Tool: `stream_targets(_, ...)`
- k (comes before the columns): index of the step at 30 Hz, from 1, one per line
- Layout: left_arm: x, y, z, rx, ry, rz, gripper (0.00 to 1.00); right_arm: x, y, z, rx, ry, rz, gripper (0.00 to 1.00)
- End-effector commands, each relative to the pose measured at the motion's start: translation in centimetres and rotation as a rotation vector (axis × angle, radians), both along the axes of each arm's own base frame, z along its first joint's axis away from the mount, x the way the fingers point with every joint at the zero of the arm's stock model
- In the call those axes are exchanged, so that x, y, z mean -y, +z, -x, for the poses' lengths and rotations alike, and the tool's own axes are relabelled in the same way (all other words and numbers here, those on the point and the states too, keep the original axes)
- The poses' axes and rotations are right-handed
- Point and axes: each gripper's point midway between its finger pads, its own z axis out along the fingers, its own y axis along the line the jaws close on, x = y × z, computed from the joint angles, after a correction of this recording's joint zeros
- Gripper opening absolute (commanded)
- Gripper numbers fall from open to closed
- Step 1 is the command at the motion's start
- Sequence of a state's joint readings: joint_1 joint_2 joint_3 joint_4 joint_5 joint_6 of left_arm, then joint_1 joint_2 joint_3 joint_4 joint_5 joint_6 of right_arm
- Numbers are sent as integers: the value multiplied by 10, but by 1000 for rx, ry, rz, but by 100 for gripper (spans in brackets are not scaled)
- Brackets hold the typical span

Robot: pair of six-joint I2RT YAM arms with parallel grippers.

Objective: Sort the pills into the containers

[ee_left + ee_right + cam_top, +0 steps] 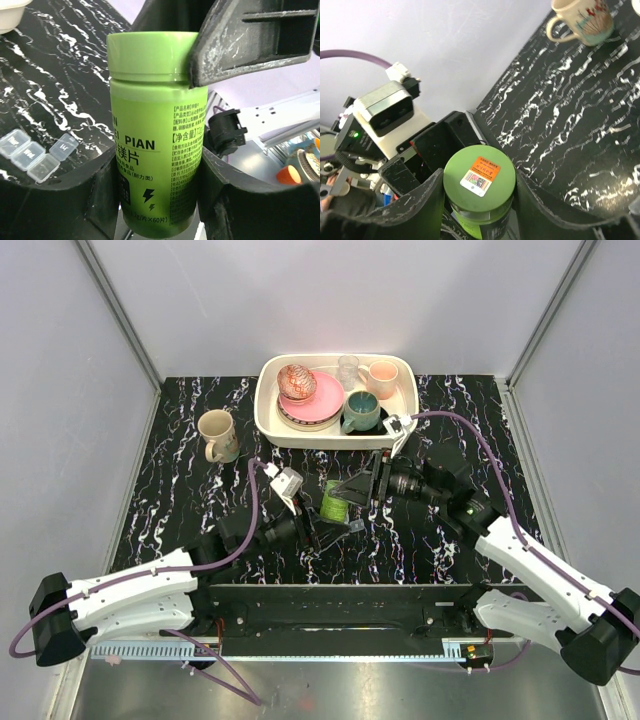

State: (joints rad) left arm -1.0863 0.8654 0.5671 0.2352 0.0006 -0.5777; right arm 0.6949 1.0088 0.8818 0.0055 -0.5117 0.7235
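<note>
The left gripper (159, 200) was clamped on the green bottle (150, 130), the right gripper (478, 197) on its cap (479, 177): the opening step. Next, likely, twisting the cap free without tipping.

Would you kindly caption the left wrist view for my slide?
Left tool grips the green bottle, right tool clamps its cap; clear containers sit on the table.

A small green plastic cylindrical bottle (155, 150) is smooth and glossy, with black print. Its green lid (479, 179) looks matt and carries a paper sticker. The strip of three clear plastic square compartments (27, 154) is shiny. The black, white-veined marble-look tabletop (60, 75) is glossy. A cream ceramic mug (580, 17) is glazed.
</note>
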Motion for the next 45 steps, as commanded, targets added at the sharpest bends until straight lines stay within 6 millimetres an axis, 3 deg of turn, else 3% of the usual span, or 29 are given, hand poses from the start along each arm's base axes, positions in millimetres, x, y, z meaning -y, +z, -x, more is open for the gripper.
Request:
stream_targets(1,17,44,34,80,-205,148,0,-7,56,45,220,248,-151,0)
stream_targets(9,18,53,48,110,-287,164,0,-5,71,65,335,372,-189,0)
stream_targets(11,18,53,49,115,-289,160,0,-5,74,64,339,366,-188,25)
stream_targets(13,16,55,48,118,-276,164,0,-6,75,55,328,309,-182,65)
stream_targets(16,13,55,45,125,-256,153,0,-4,77,40,306,208,-172,83)
stream_targets(24,3,48,28,106,-146,78,0,7,69,-8,169,-68,3,86)
stream_targets(30,-19,39,-6,60,85,-1,0,15,38,-38,-8,-239,132,79)
stream_targets(34,-24,37,-17,49,149,-54,0,10,21,-42,-76,-248,165,78)
stream_targets(36,-23,36,-21,46,162,-76,0,5,20,-38,-80,-231,167,82)
stream_targets(40,-17,35,-22,44,153,-95,0,-1,25,-31,-63,-185,148,92)
stream_targets(45,-12,32,-23,34,143,-106,0,-2,31,-25,-45,-160,123,95)
